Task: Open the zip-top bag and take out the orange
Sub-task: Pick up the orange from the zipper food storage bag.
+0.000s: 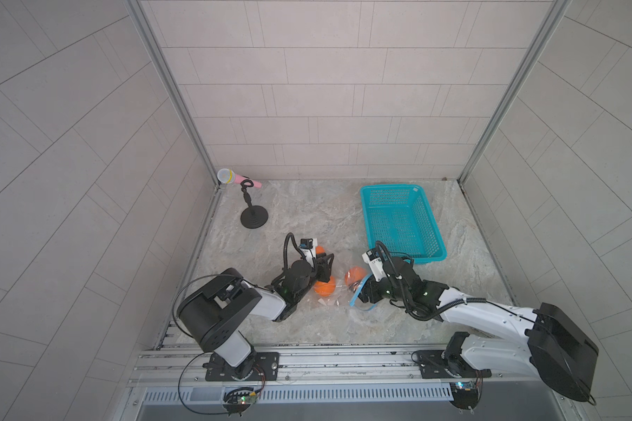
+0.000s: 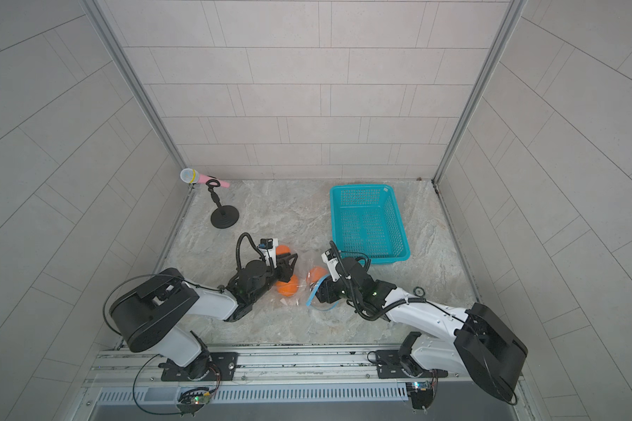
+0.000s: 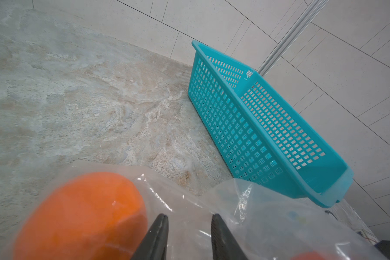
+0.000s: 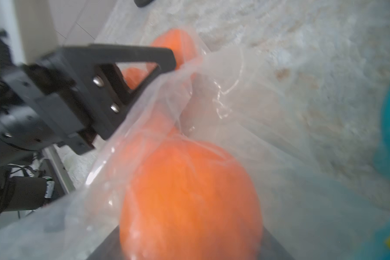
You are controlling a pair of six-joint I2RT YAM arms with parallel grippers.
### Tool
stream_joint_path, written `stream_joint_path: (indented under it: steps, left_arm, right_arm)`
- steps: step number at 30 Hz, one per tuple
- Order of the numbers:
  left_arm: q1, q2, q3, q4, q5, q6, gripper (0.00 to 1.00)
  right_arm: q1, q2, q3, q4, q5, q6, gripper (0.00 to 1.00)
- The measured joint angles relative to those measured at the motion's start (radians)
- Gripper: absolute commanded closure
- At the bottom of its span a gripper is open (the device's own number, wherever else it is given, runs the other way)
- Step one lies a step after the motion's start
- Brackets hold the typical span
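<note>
**Right wrist view: orange at the claw, bag mouth in play**

Right wrist view shows the orange [image 4: 189,198] close in, seen through film of the zip-top bag [image 1: 334,291], with dark jaw shapes on either side of it. The bag lies on the surface [image 3: 77,90] between the 2 arms. The right claw [image 1: 360,287] is at the bag's mouth, where the light-blue zip strip [image 1: 356,299] curls around it. Its jaws stand wide, but whether they press the fruit I cannot tell. The left claw [image 3: 188,219] is released, with only thin film in the gap, just beside another orange [image 3: 81,213].

The step looks like drawing the orange out. I judge it best done with the left claw pinching film to anchor the bag. The right claw then pulls straight back through the mouth, slowly, so the strip does not snag.
</note>
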Motion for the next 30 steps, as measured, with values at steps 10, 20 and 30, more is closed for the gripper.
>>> stream_joint_path:
  steps: [10,20,30]
  left_arm:
    - [0.001,-0.025,0.000,-0.021,-0.007,0.006,0.62]
    - [0.008,-0.062,0.001,-0.053,-0.027,0.022,0.61]
    - [0.028,-0.090,0.015,-0.185,-0.044,0.043,0.61]
  right_arm:
    - [0.000,-0.023,-0.027,-0.113,0.029,0.009,0.33]
    - [-0.014,-0.176,-0.203,-0.014,0.078,0.043,0.34]
    - [0.033,-0.074,0.036,-0.348,0.194,0.038,0.38]
